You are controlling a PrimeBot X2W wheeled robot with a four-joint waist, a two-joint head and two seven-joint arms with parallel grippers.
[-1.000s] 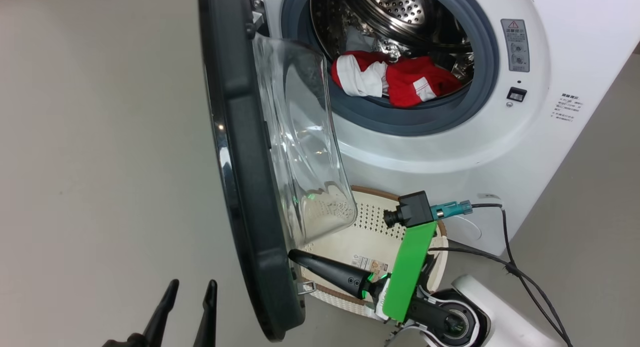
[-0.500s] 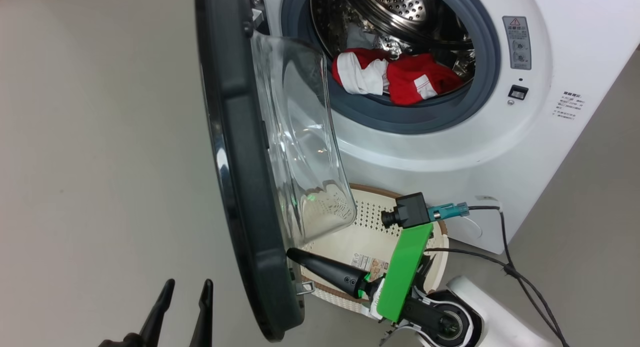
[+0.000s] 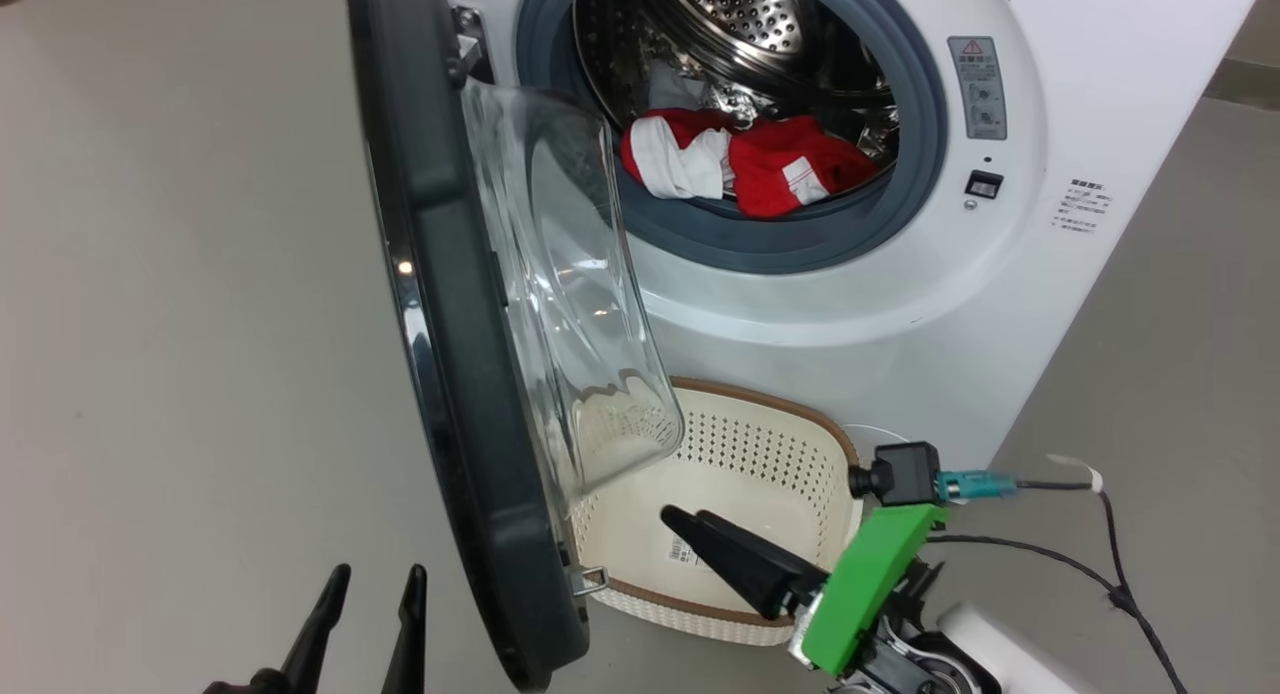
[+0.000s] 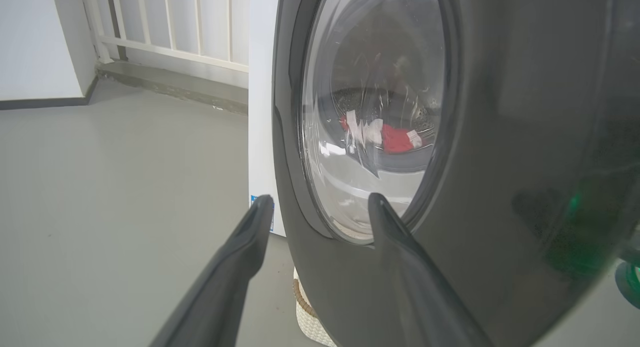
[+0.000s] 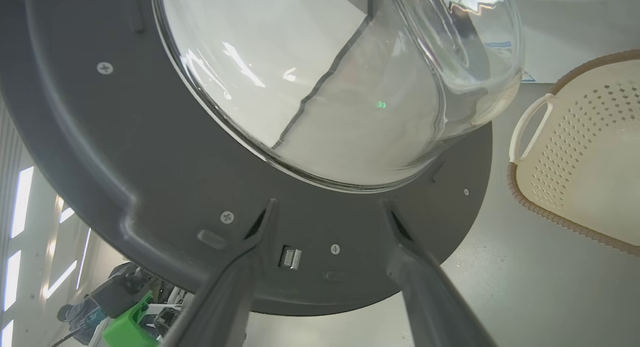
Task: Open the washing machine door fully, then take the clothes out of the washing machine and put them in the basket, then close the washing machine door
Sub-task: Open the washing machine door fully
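Note:
The washing machine stands with its door swung out, edge-on in the head view, the glass bowl facing the drum. The clothes, red and white, lie at the drum's front lip. The cream basket sits on the floor under the opening. My right gripper hovers open over the basket, a short way off the door's inner face; its fingers straddle the latch from a distance. My left gripper is open outside the door, holding nothing.
A black cable trails across the grey floor at the right by my right arm. A white railing and a wall stand behind the machine. Open floor lies left of the door.
My right gripper has opened and drawn back from the door's lower inner edge to over the basket. The head camera has shifted too. The left gripper stays put.

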